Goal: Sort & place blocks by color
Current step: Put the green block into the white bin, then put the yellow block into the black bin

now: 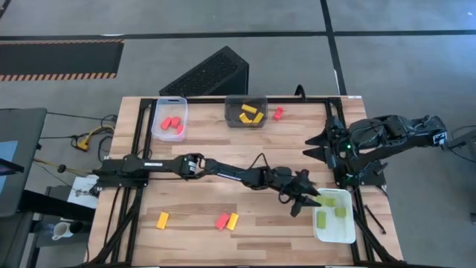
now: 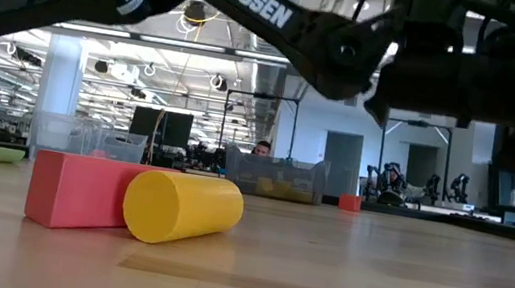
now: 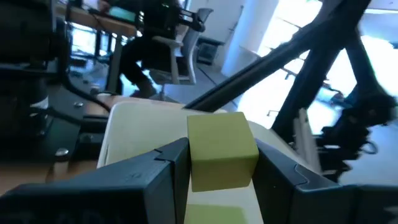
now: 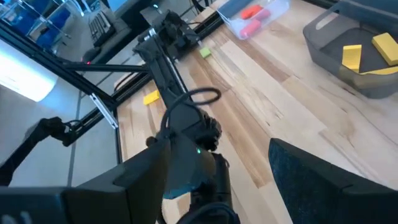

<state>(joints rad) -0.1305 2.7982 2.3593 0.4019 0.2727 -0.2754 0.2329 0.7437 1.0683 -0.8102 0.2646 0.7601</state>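
Light green, the block (image 3: 222,157) sat clamped between the left gripper's (image 1: 307,199) fingers, just at the white tray's (image 1: 344,232) edge, where two more green blocks (image 1: 321,219) lay. The right gripper (image 1: 321,143) waited with fingers apart near the table's (image 1: 223,160) right edge.

One light green block (image 3: 222,157) is clamped between the fingers of the left end effector (image 1: 306,199), over the white tray (image 1: 348,232) that already holds two green blocks (image 1: 322,219). Three red blocks (image 1: 172,125) lie in the clear tray, yellow blocks (image 1: 251,114) in the dark grey tray with one red block (image 1: 277,113) just right of it. A yellow block (image 1: 162,219) lies alone near the front left, and a red block (image 1: 222,221) touches a yellow cylinder (image 1: 233,221) at front centre.
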